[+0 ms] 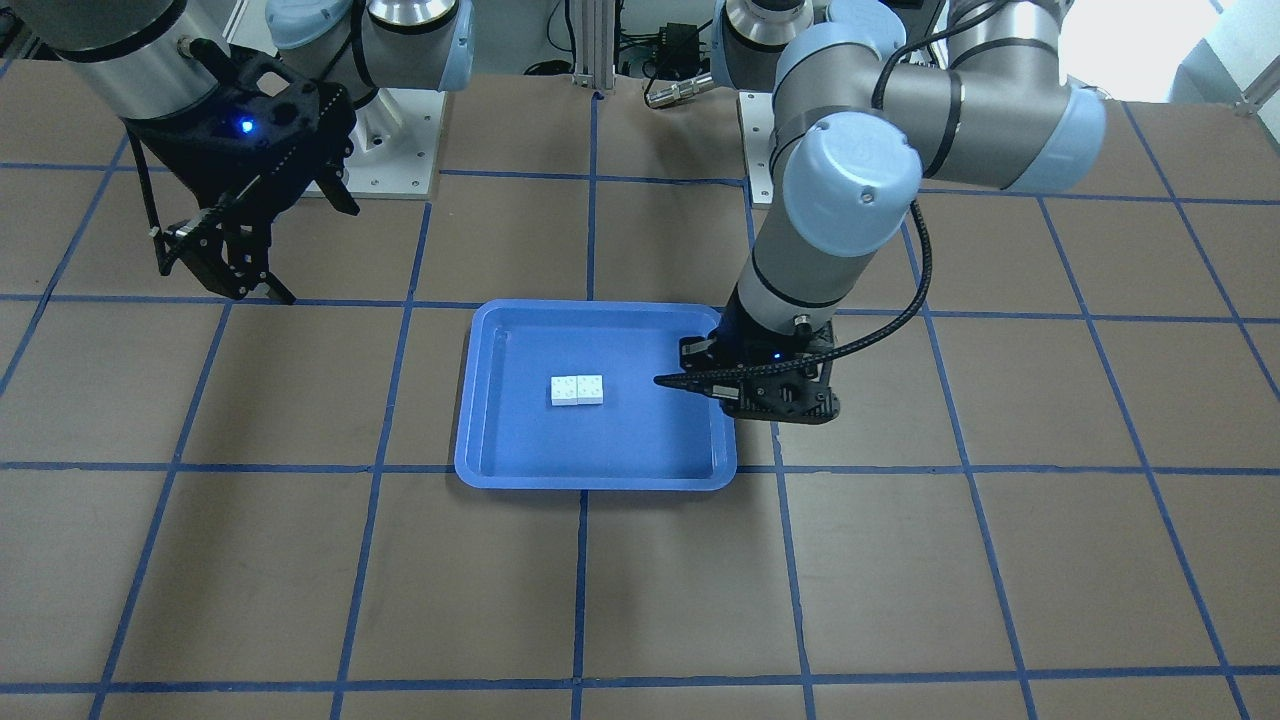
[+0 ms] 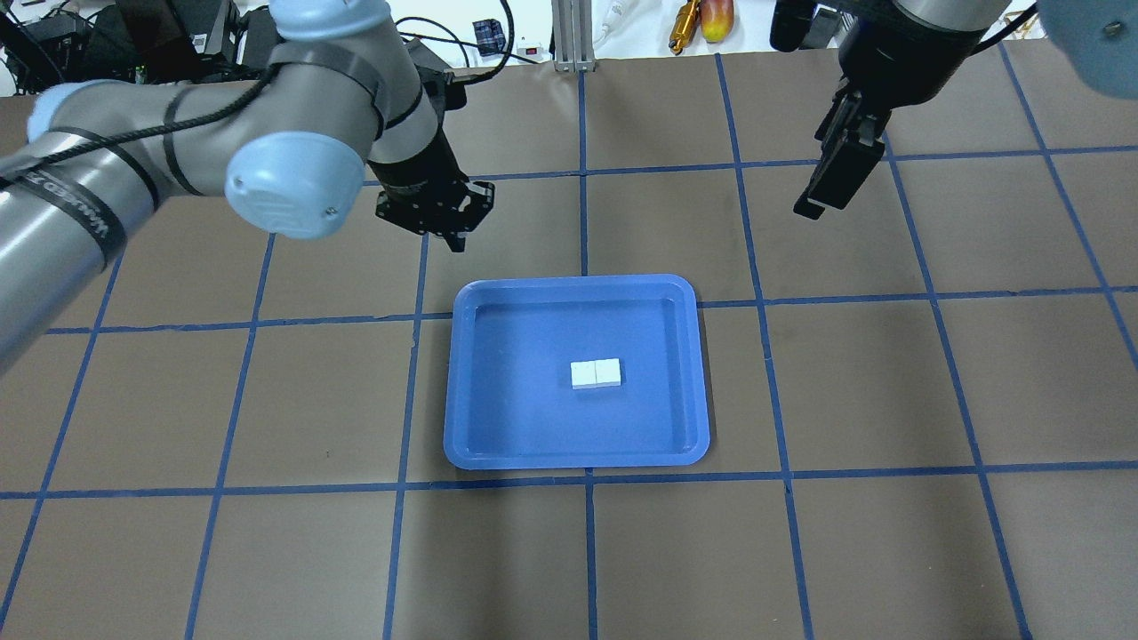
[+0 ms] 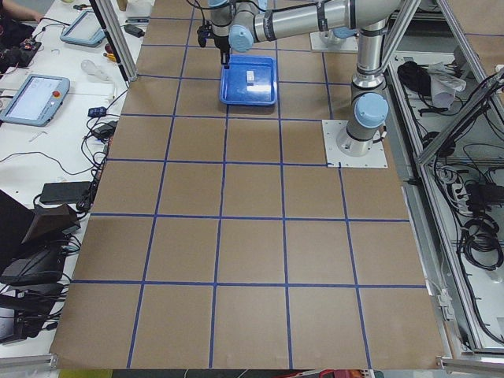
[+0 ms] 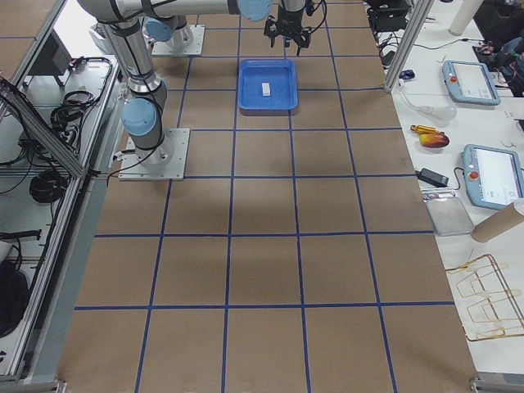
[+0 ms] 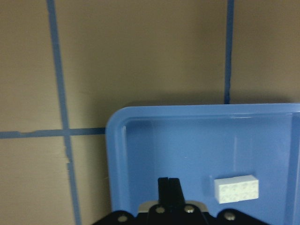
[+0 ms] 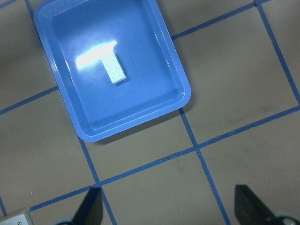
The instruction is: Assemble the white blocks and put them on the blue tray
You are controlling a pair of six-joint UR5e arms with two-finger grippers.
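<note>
Front view: the joined white blocks [image 1: 577, 390] lie mid blue tray [image 1: 595, 478]. Your left gripper [image 1: 665, 380], fingers pressed together on nothing, hangs over the tray's rim, well clear of the tray.

Right wrist view: right gripper [image 6: 171, 208] spread, empty.

Overhead: brown table [image 2: 267, 551] gridded with blue tape [image 2: 589, 551].

Right side view: teach pendants [image 4: 471, 82] alongside.

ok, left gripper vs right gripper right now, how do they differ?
The left gripper is shut; the right gripper is open. The left gripper hangs over the edge of the blue tray; the right gripper is off to the side, over the table. Shared: both are empty, and neither touches the joined white blocks lying in the tray.
</note>
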